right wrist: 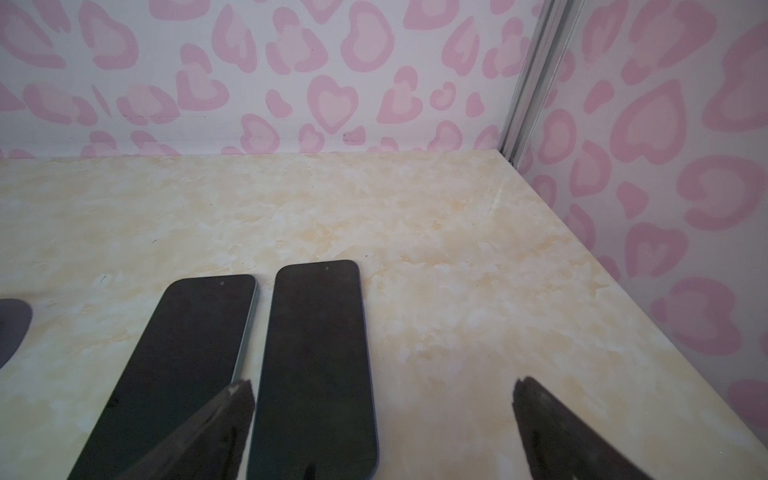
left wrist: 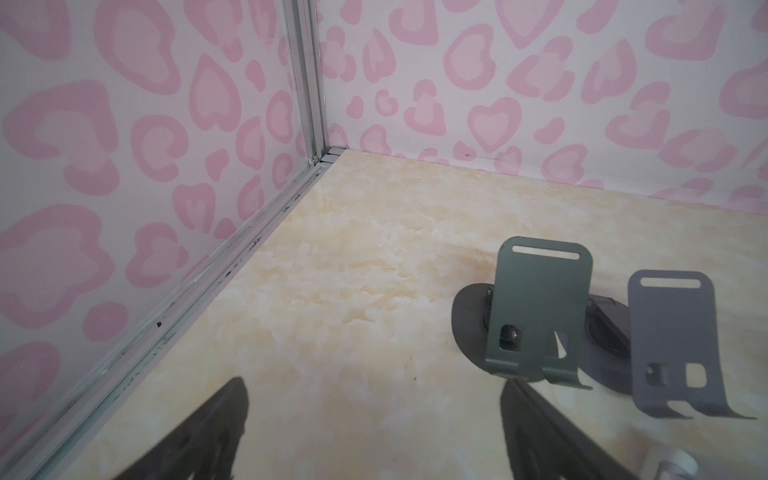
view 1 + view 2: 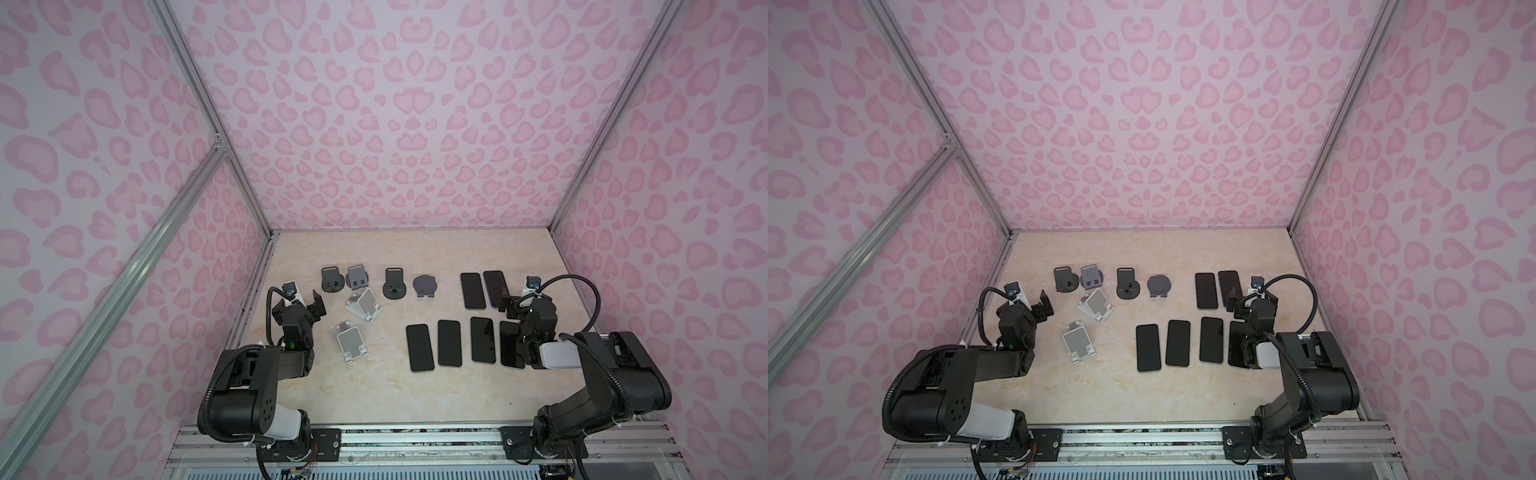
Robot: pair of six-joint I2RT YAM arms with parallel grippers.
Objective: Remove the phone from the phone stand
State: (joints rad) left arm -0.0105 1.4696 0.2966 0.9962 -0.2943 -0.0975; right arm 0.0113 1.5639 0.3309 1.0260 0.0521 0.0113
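Left gripper (image 2: 371,386) of mine hung released at the left side of the table (image 3: 374,395), jaws spread wide over bare tabletop, holding nothing. Just to its right, four dark stands (image 3: 394,283) stood in a far row. Two white stands (image 3: 350,340) sat nearer, the farther of them turned at an angle.

Right of the stands, every phone lay flat on the table, screen up and apart from any stand. The near row of phones (image 3: 449,343) held four side by side, the rightmost partly hidden under my right arm. The far pair of phones (image 3: 473,291) lay just beyond. All had the long axis running near to far, and the wrist view showed the far pair's front-camera ends pointing at the far wall.

My right gripper (image 1: 382,383) was also unclenched, jaws fully apart over the near end of the far pair. Whether it touched a phone I could not tell.
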